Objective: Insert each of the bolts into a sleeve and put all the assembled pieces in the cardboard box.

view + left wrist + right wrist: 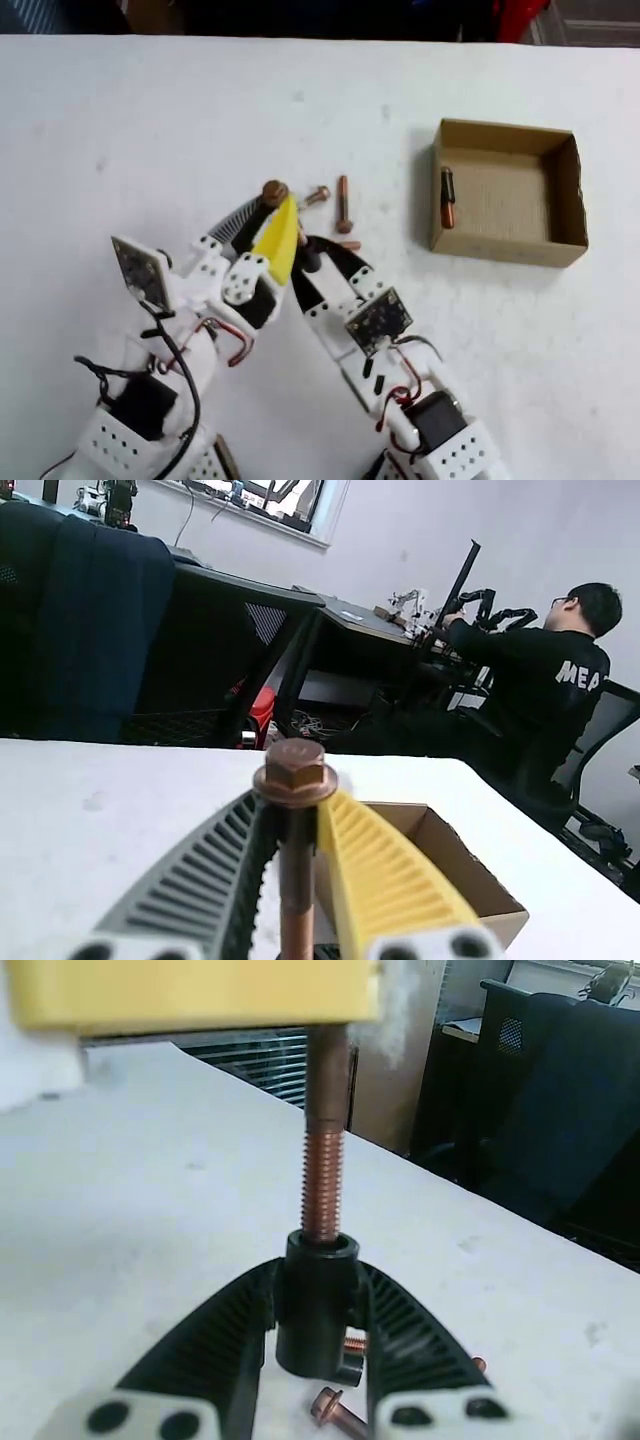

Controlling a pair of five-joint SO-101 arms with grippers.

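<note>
We are mid-insertion, our left hand (292, 815) clamping a bolt (296, 772) whose thread meets the sleeve (316, 1332) gripped by our right hand (318, 1278), so a straight, aligned push likely follows.

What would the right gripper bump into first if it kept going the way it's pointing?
Probably the copper threaded bolt: its tip sits at the mouth of the black round sleeve that the right gripper holds. Depth is hard to judge.
</note>
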